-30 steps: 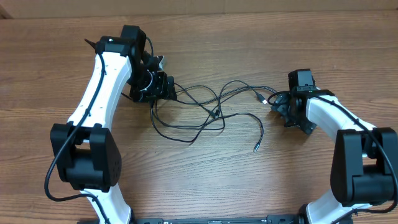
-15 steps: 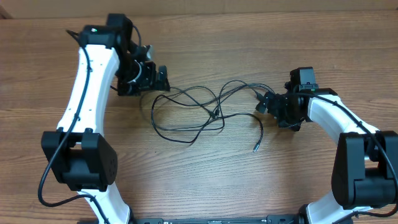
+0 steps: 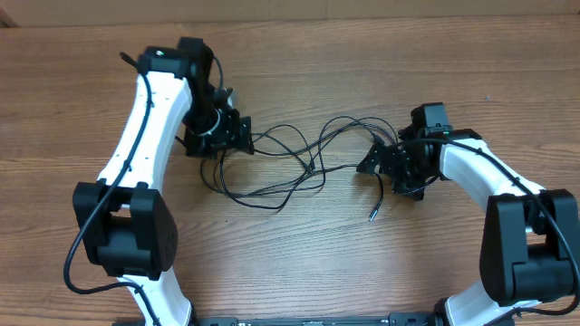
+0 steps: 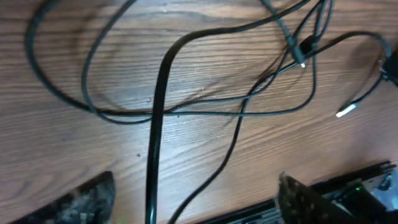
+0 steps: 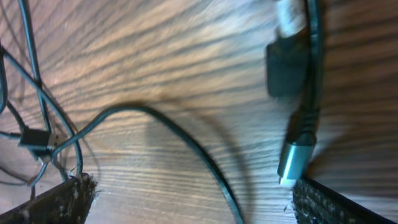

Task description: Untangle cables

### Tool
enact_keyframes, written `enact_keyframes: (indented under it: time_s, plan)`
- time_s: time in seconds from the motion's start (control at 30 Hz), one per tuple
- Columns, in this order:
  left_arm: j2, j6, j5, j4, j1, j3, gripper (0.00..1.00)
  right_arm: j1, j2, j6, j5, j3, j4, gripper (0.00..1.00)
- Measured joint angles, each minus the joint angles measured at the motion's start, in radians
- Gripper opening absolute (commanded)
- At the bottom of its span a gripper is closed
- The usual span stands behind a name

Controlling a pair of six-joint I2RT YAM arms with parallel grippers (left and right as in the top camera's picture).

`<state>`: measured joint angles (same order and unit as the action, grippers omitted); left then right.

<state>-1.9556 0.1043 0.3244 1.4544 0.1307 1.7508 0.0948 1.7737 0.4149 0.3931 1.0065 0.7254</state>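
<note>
Overhead view, and movement on both sides of the knot (image 3: 313,166) at the middle of the cables (image 3: 349,119). For the left gripper (image 3: 237,136): back in close on the left of the knot, after swinging up and away from it half a second ago. For the right gripper (image 3: 385,163): creeping in from the right of the knot, nearer than a second ago, now right over the plug ends on that side.

Hardly any change in the tangle itself. Same slack loops flat on the wooden table (image 3: 290,272), same loose plug end (image 3: 372,215) below and to the right of the knot. By my reading, no strand freed yet, just two grippers lining up for a fresh pick.

Over to the left wrist view: fingers (image 4: 81,199) spread wide, one cord (image 4: 155,124) running straight up through the gap, nothing pinched. Released, then.

Right wrist view: jaws wide apart as well, and empty. Silvery plug (image 5: 295,158) just beside one finger (image 5: 336,202), with another cord curving across the gap.

As for pose: left arm stretched forward along the left of the knot, wrist hooked inward and pointing at it. Right arm arched up from the near edge on the right of the knot, wrist bent inward, fingers aimed at the plugs.
</note>
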Motion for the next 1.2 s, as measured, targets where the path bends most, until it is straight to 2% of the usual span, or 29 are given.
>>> enact_keyframes:
  time_s: [0.03, 0.07, 0.17, 0.3, 0.33, 0.37, 0.6, 0.7, 0.93, 1.03, 1.1, 1.2]
  plan:
    - [0.000, 0.003, -0.001, -0.014, 0.003, -0.021, 0.57, 0.006, 0.000, 0.000, 0.003, -0.001, 0.001, 1.00]
    - [0.000, 0.004, -0.003, -0.024, 0.006, -0.037, 0.52, 0.011, 0.000, 0.000, 0.003, -0.001, 0.000, 1.00]
    - [0.000, 0.014, -0.007, -0.073, 0.011, -0.102, 0.51, 0.020, 0.000, 0.000, 0.003, -0.001, 0.000, 1.00]
    - [0.000, 0.039, -0.008, -0.170, 0.019, -0.211, 0.37, 0.030, 0.000, 0.000, 0.003, -0.001, 0.000, 1.00]
    - [0.000, 0.045, -0.008, -0.208, 0.026, -0.249, 0.25, 0.032, 0.000, 0.000, 0.003, -0.001, 0.000, 1.00]
    - [0.000, 0.050, -0.007, -0.228, 0.033, -0.273, 0.04, 0.034, 0.000, 0.000, 0.003, -0.001, -0.001, 1.00]
    - [0.000, 0.054, -0.008, -0.376, 0.074, -0.423, 0.04, 0.039, 0.000, 0.045, 0.039, -0.005, 0.040, 1.00]
    - [0.000, 0.054, -0.010, -0.442, 0.079, -0.432, 0.04, 0.041, 0.000, 0.061, 0.058, -0.011, 0.085, 1.00]
    - [0.000, 0.054, -0.014, -0.713, 0.064, -0.432, 0.04, 0.044, 0.015, 0.066, 0.073, -0.025, 0.240, 1.00]
    - [0.000, 0.054, -0.016, -0.777, 0.055, -0.432, 0.04, 0.044, 0.019, 0.063, 0.083, -0.031, 0.249, 1.00]
    - [0.000, 0.054, -0.027, -0.787, 0.048, -0.432, 0.04, 0.044, 0.019, 0.064, 0.109, -0.033, 0.236, 0.89]
    - [0.000, 0.054, -0.060, -0.784, 0.039, -0.432, 0.04, 0.045, 0.025, 0.058, 0.198, -0.042, 0.116, 0.57]
